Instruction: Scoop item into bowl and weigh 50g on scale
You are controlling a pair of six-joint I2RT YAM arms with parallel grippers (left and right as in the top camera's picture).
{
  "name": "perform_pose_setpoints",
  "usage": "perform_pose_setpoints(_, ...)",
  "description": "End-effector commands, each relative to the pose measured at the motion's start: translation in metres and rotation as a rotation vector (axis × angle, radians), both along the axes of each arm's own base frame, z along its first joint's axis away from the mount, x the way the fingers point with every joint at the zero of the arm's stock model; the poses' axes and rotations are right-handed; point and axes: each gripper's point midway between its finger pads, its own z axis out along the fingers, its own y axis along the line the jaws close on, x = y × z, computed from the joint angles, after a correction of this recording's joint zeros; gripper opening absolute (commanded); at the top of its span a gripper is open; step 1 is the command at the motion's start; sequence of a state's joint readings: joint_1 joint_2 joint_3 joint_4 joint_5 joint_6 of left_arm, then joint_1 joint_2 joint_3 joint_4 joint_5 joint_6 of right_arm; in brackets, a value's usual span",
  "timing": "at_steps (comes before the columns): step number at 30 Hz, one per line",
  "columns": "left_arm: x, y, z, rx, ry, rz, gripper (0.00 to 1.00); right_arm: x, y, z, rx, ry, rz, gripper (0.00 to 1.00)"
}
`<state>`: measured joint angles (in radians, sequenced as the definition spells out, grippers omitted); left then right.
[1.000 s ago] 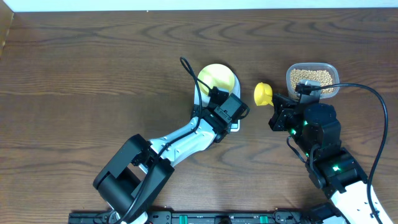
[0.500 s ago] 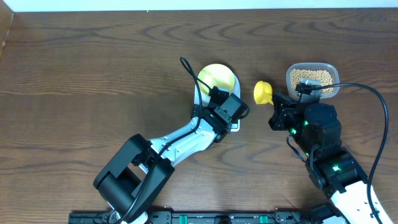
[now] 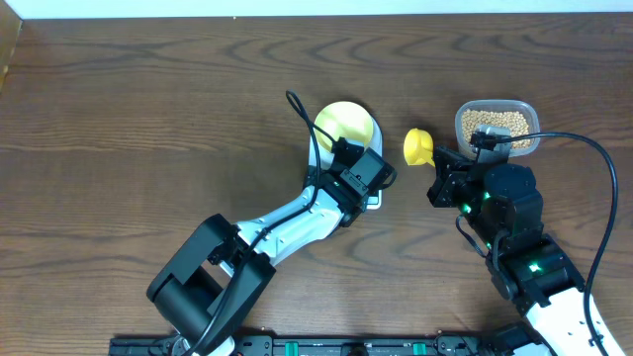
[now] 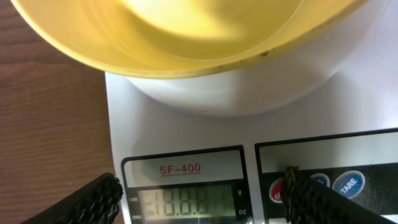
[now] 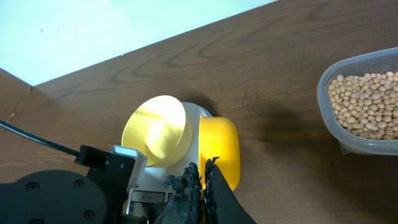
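Nothing moves: the left gripper [image 4: 205, 198] hangs wide over the scale [image 4: 186, 130], marked "SF-400", its TARE button [image 4: 348, 185] at right and the bowl [image 4: 186, 31] on its far end. To the right, the right gripper [image 5: 202, 177] pinches the yellow scoop [image 5: 219, 146]. Beans [image 5: 367, 102] fill the tub [image 5: 326, 118]; broad tabletop [image 3: 148, 119] stretches left.

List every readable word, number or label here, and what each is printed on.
"SF-400": red, on the scale above its display.
"TARE": on the scale's blue button.
Display digits: too blurred to read.
Tiny print beside the display: too small to read.
Red button label: mostly hidden.
Other views: none.
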<state>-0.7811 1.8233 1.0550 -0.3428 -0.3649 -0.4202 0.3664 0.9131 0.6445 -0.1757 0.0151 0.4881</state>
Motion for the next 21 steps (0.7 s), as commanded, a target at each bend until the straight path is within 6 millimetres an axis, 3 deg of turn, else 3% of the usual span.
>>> perform_pose_setpoints(1,-0.0028,0.0028,0.0077,0.001,-0.007,-0.007,0.84,0.0013,-0.0016,0.0114,-0.002,-0.032,0.0,0.01)
perform_pose_setpoints(21,-0.0061,0.0059,0.0075,0.013,0.006,-0.006,0.84,0.0014,-0.0016,0.0117,-0.002,-0.033,0.0,0.01)
